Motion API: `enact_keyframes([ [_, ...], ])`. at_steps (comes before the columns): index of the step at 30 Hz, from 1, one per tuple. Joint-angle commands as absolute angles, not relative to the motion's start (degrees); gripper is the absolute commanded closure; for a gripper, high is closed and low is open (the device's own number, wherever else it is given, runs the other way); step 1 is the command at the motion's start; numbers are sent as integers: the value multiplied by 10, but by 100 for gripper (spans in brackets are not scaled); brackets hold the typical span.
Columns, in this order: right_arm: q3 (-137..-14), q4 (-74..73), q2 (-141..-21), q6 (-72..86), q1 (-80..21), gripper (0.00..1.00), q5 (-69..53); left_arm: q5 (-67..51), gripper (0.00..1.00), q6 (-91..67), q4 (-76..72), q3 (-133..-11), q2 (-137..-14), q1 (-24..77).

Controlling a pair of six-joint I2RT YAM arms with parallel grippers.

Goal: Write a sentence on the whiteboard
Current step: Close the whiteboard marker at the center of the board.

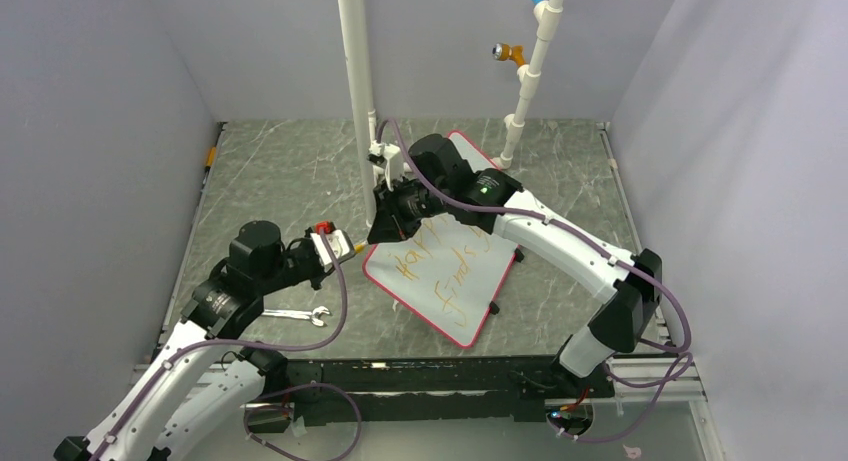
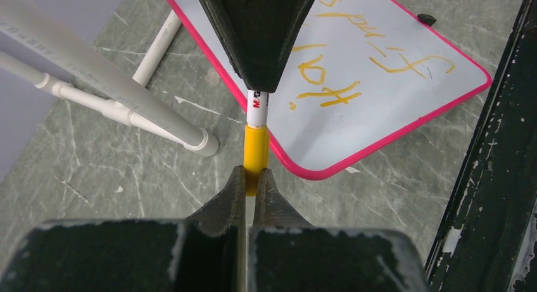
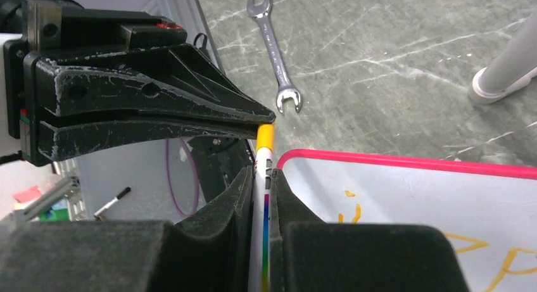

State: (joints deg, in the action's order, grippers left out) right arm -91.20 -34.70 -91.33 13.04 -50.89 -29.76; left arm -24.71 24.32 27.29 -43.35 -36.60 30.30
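Yellow cap [image 2: 256, 146] pinched by left gripper [image 2: 255, 173], marker [image 2: 256, 108] by right gripper [image 3: 263, 174], facing, seemingly level.

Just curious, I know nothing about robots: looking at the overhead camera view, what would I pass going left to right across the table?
Wrench → left tool, pinching the marker's yellow cap → whiteboard.

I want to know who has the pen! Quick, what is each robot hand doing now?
The left gripper is closed on the yellow cap.
The right gripper is closed on the marker barrel.
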Motion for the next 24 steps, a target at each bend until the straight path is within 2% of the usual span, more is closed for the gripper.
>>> enact_keyframes([
  [1,-909,-252,-941,217,-537,100,-341,-304,100,232,130,-450,-358,311],
  [8,-916,-227,-964,273,-543,100,-365,-312,100,236,104,-450,-348,311],
  [18,-951,-272,-998,197,-585,100,-339,-356,100,242,105,-470,-363,311],
  [24,-949,-283,-987,185,-587,100,-304,-339,100,239,108,-461,-358,310],
])
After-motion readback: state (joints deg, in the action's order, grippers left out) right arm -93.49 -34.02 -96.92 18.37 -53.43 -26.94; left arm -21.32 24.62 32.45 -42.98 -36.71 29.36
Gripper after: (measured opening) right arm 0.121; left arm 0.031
